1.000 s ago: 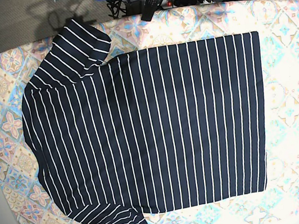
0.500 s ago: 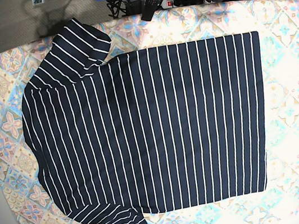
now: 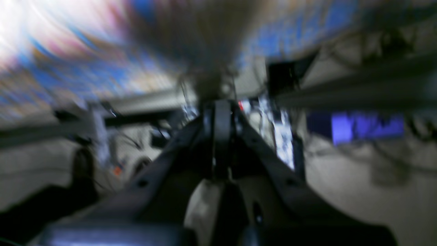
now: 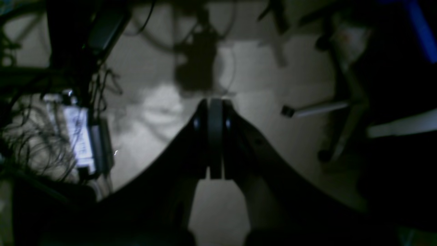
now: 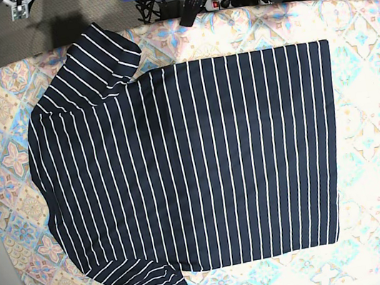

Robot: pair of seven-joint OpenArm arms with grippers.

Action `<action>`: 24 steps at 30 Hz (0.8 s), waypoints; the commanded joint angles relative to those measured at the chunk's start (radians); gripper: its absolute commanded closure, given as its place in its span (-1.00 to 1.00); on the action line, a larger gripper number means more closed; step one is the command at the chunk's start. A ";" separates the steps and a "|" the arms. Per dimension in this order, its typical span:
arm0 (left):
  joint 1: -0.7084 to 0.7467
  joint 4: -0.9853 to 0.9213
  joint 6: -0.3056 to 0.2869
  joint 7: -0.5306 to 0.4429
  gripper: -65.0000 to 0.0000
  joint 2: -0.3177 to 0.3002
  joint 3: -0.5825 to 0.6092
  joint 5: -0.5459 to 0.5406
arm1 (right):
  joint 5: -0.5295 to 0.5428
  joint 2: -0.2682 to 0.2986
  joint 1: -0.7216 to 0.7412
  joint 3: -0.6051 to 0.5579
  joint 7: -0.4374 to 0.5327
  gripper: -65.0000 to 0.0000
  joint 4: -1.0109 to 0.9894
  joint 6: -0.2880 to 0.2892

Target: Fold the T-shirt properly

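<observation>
Plainly, no writing reads anywhere; left pincer (image 3: pixel 222 112) and right pincer (image 4: pixel 215 109) are both closed, empty.

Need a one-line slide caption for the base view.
Striped navy T-shirt lies flat and unfolded on the floral-tile cloth, sleeves at the left, no arm over it.
</observation>
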 commanded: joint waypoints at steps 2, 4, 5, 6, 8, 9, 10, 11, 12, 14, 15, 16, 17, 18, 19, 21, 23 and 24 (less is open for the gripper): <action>0.035 0.072 0.006 -0.012 1.00 -0.006 -0.013 0.000 | -0.001 0.006 -0.034 0.030 0.014 1.00 0.048 -0.006; 0.038 0.122 0.006 -0.012 1.00 -0.008 -0.022 0.000 | -0.001 0.006 -0.037 0.036 0.010 1.00 0.082 -0.006; 0.041 0.141 0.006 -0.012 1.00 -0.008 -0.040 -0.005 | -0.001 0.006 -0.039 0.036 -0.003 1.00 0.099 -0.006; 0.041 0.159 0.006 -0.012 1.00 -0.005 -0.053 -0.006 | -0.001 0.006 -0.039 0.036 -0.019 1.00 0.119 -0.006; 0.038 0.193 0.006 -0.012 1.00 -0.003 -0.063 -0.008 | -0.001 0.006 -0.046 0.036 -0.056 1.00 0.169 -0.006; 0.038 0.211 0.006 -0.012 1.00 -0.005 -0.063 -0.008 | -0.001 0.006 -0.053 0.035 -0.071 1.00 0.197 -0.006; 0.036 0.230 0.006 -0.012 1.00 -0.005 -0.063 -0.008 | -0.001 0.004 -0.053 0.033 -0.086 1.00 0.228 -0.006; 0.035 0.244 0.006 -0.012 1.00 -0.003 -0.063 -0.009 | -0.001 0.004 -0.053 0.032 -0.100 1.00 0.251 -0.006; 0.033 0.254 0.006 -0.012 1.00 -0.002 -0.063 -0.011 | -0.001 0.004 -0.056 0.032 -0.118 1.00 0.274 -0.006; 0.018 0.267 0.006 -0.010 1.00 0.000 -0.060 -0.034 | -0.001 0.004 -0.054 0.030 -0.145 1.00 0.320 -0.006; 0.007 0.273 0.006 -0.010 1.00 0.000 -0.060 -0.066 | -0.001 0.004 -0.054 0.029 -0.158 1.00 0.338 -0.006; -0.002 0.274 0.006 -0.007 0.99 0.000 -0.062 -0.103 | -0.001 0.004 -0.053 0.027 -0.171 1.00 0.352 -0.006; -0.015 0.277 0.006 0.011 0.94 0.000 -0.062 -0.152 | -0.001 0.004 -0.051 0.027 -0.186 1.00 0.366 -0.006; -0.025 0.279 0.006 0.044 0.89 -0.003 -0.062 -0.201 | -0.001 0.004 -0.051 0.027 -0.198 1.00 0.376 -0.006; -0.042 0.287 0.006 0.077 0.82 -0.006 -0.063 -0.244 | -0.001 0.004 -0.049 0.026 -0.207 1.00 0.382 -0.006; -0.082 0.293 0.006 0.159 0.70 -0.006 -0.065 -0.341 | -0.001 0.004 -0.048 0.026 -0.214 1.00 0.392 -0.006; -0.117 0.294 0.006 0.226 0.65 -0.008 -0.091 -0.431 | -0.001 0.004 -0.031 0.024 -0.215 1.00 0.404 -0.006; -0.131 0.294 0.006 0.249 0.64 -0.008 -0.109 -0.471 | -0.001 0.004 -0.026 0.024 -0.215 1.00 0.407 -0.006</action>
